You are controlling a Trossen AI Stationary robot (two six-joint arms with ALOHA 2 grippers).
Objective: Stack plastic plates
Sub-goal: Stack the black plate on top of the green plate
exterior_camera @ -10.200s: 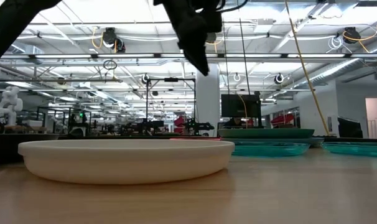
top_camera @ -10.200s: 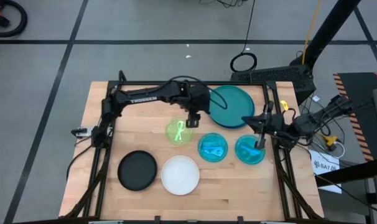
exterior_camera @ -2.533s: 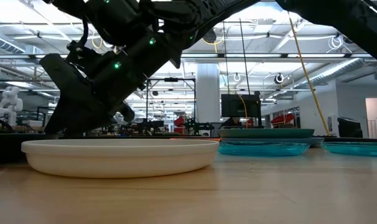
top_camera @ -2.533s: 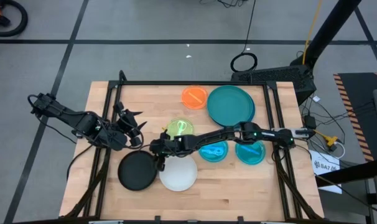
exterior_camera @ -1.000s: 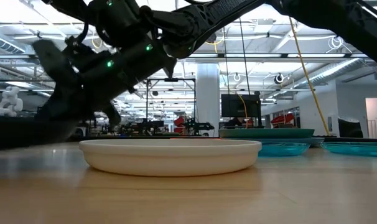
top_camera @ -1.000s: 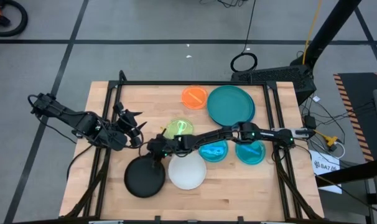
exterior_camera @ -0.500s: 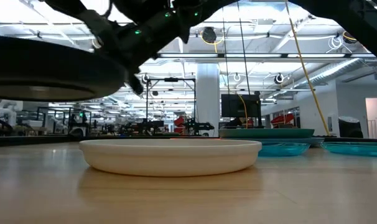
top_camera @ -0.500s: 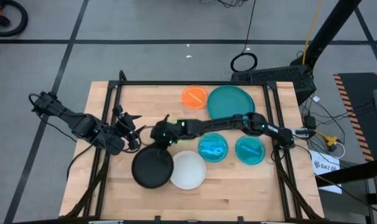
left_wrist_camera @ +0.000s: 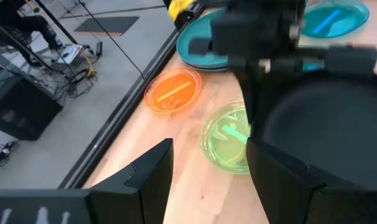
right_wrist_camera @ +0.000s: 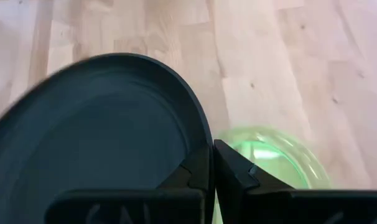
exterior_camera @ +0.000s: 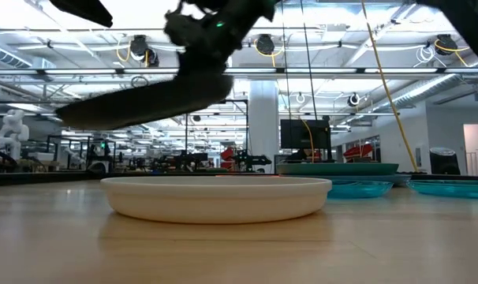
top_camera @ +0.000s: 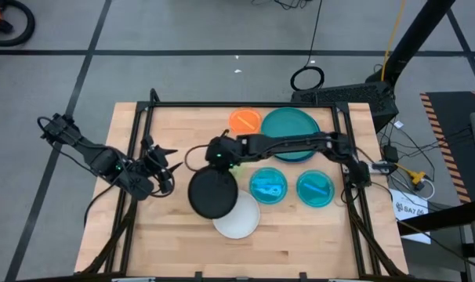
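The large teal plate (top_camera: 291, 135) lies at the upper right of the high view, seemingly on top of a blue one whose rim barely shows; both are broad and stiff, likely light for their size, and a rim pinch is the only sensible hold, since the flat centre offers no purchase.

The black plate (top_camera: 212, 193), medium sized, is held clear of the table near the middle of the high view, partly overlapping the white plate (top_camera: 239, 217) just below it; the right gripper (top_camera: 219, 160) has its fingers pressed together on the black plate's rim, as the right wrist view shows plainly; held by one edge it tilts in the low view, so it is rigid enough not to sag, but smooth plastic in a thin pinch may slip or swing.

The white plate rests flat on the wood, with a raised lip that should take a rim grasp well.

The small plates come last: the orange plate (top_camera: 244, 121) at upper centre, the lime green plate (left_wrist_camera: 229, 137) mostly hidden under the arm, and two cyan plates (top_camera: 269, 186) at centre right; translucent and very light, they could skid if nudged.

The left gripper (top_camera: 161, 167) waits at the left edge of the table, fingers spread and empty.
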